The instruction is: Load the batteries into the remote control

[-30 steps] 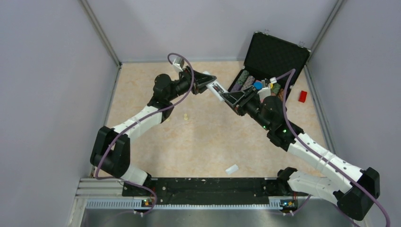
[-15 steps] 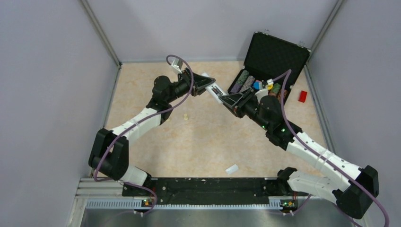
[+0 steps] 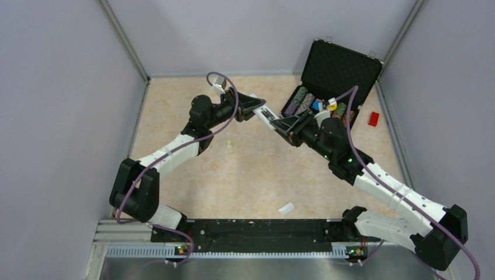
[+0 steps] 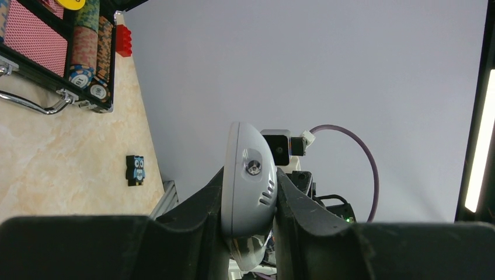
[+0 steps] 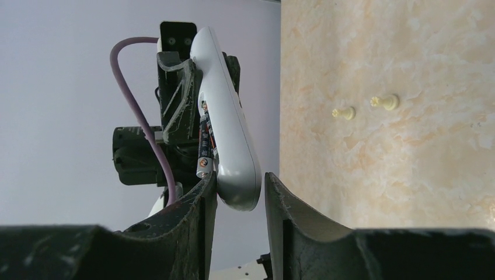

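Both grippers are working on the remote [image 3: 267, 115], which is hanging in the air above the table [image 3: 251, 175] near the open black case [image 3: 341, 67]. The left gripper [image 4: 248, 181] is clamping one rounded end of the remote, its fingers [image 4: 201, 210] pressing on both flanks. The right gripper [image 5: 239, 178] is sitting around the opposite end with its jaws slightly parted: one finger is lying close against the remote, while a thin gap is showing beside the other. Two batteries are lying lengthwise in the remote's back, one with its metallic end pointing toward the right gripper. Two cream pegs [image 5: 385, 102] and a small white cover [image 3: 286, 208] are lying on the table, well apart from the remote.
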`<action>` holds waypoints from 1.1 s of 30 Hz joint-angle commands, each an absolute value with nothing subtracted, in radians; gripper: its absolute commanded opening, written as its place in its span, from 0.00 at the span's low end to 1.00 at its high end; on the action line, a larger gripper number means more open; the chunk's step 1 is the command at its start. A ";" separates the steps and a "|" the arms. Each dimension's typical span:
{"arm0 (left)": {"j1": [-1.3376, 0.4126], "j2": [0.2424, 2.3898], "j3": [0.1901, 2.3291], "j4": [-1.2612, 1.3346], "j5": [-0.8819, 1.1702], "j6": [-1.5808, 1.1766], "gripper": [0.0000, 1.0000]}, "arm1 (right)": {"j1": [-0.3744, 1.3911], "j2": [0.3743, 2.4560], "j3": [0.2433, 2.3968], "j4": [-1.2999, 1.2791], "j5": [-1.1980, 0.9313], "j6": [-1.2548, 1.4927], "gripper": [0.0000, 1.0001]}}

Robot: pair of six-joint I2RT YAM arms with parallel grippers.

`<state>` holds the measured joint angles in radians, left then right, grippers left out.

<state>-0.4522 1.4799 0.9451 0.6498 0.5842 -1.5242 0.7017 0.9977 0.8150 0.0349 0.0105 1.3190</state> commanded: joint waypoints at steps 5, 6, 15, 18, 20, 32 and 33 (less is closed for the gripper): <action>-0.434 1.458 0.951 0.704 0.604 -1.557 0.00 | 0.684 0.955 0.861 -0.018 0.058 1.279 0.35; -0.433 1.456 0.949 0.701 0.602 -1.554 0.00 | 0.685 0.955 0.861 -0.025 0.061 1.277 0.35; -0.427 1.457 0.943 0.698 0.594 -1.551 0.00 | 0.684 0.953 0.860 -0.021 0.051 1.264 0.35; -0.426 1.459 0.942 0.697 0.594 -1.551 0.00 | 0.684 0.944 0.855 -0.010 0.052 1.257 0.38; -0.426 1.460 0.940 0.698 0.594 -1.552 0.00 | 0.685 0.934 0.845 0.026 0.052 1.244 0.44; -0.426 1.455 0.936 0.696 0.600 -1.551 0.00 | 0.684 0.983 0.850 0.075 0.019 1.230 0.53; -0.426 1.454 0.936 0.694 0.601 -1.549 0.00 | 0.684 0.988 0.849 0.078 0.016 1.231 0.53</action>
<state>-0.4305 1.4799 0.9379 0.6277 0.5896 -1.5440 0.6971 0.9649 0.8192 0.0231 0.0376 1.2491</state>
